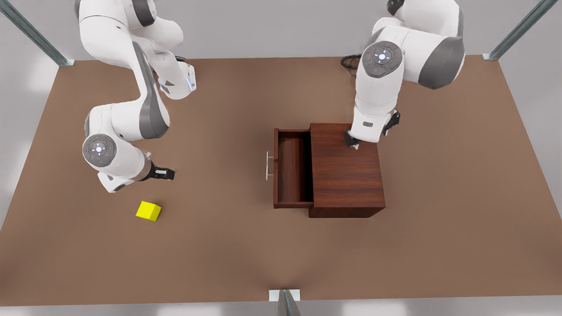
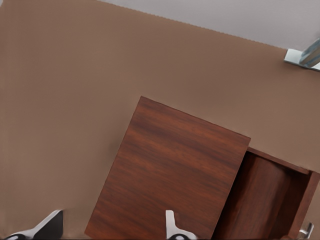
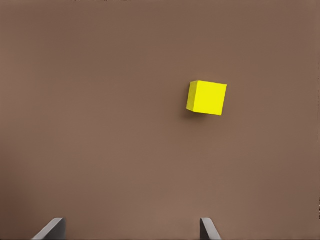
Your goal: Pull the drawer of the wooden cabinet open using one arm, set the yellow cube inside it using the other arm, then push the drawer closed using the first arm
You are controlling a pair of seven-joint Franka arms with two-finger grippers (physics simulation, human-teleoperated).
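Front cam overhead; wrist cams face table (image 1: 281,263).

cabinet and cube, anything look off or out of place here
Nothing stands out. The drawer is pulled out straight from the wooden cabinet and holds nothing. The yellow cube sits on the table, slightly rotated. The left gripper hovers over the cabinet, the right gripper near the cube, both open.
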